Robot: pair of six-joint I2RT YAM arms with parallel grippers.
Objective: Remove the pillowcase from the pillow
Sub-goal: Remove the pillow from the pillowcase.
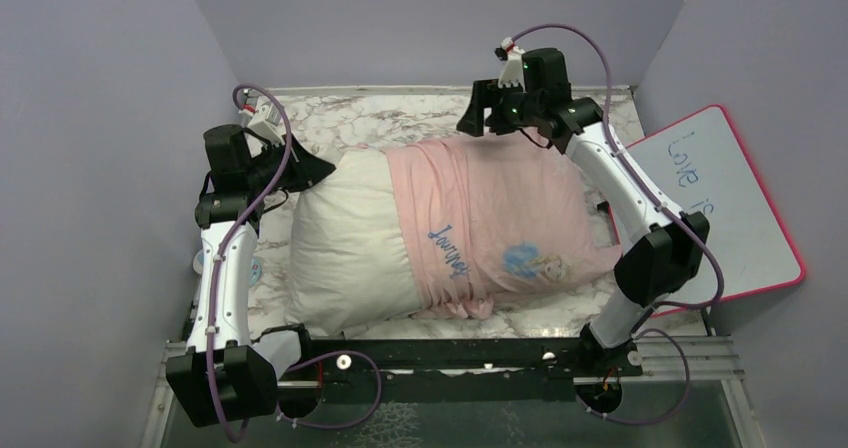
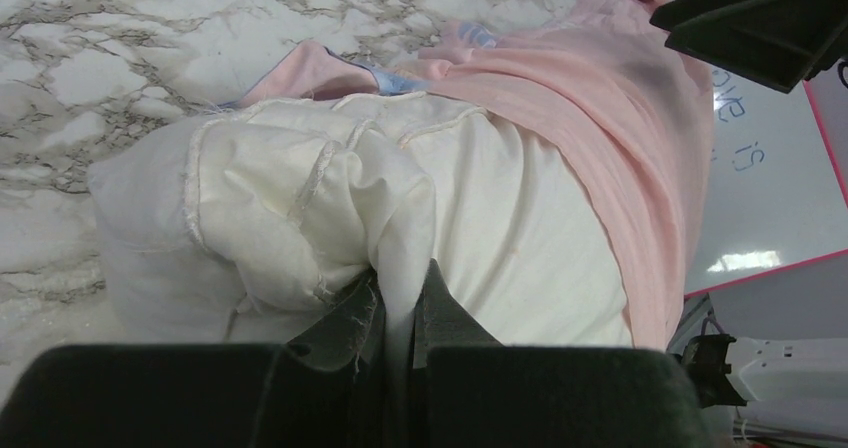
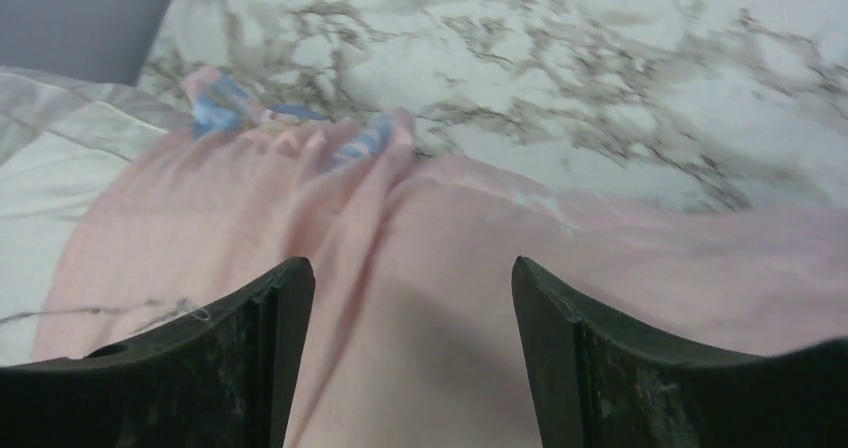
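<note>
While the pillow (image 1: 345, 238) lies across the marble bench (image 1: 330, 118) with its left half bare, the pillowcase (image 1: 510, 208), pink side up, covers its right half. At the pillow's bare far-left corner the left claw (image 2: 400, 288) is clamped on a fold of white fabric. Farther back, the right claw (image 3: 408, 268) hangs wide open over the pillowcase's far edge, holding nothing.

The hand (image 3: 407, 268) hangs with its two dark fingers (image 3: 250, 368) spread wide apart, and neither is touching fabric. Between and beneath them lies the pink pillowcase (image 3: 640, 258), smooth to the right and gathered into long folds on the left. At the far end of the folds, bits of blue print show against the marble desk (image 3: 600, 68). The white pillow (image 3: 40, 168) shows at the left edge, emerging from under the pink cloth. A purple wall (image 3: 80, 8) fills the upper left corner.
</note>
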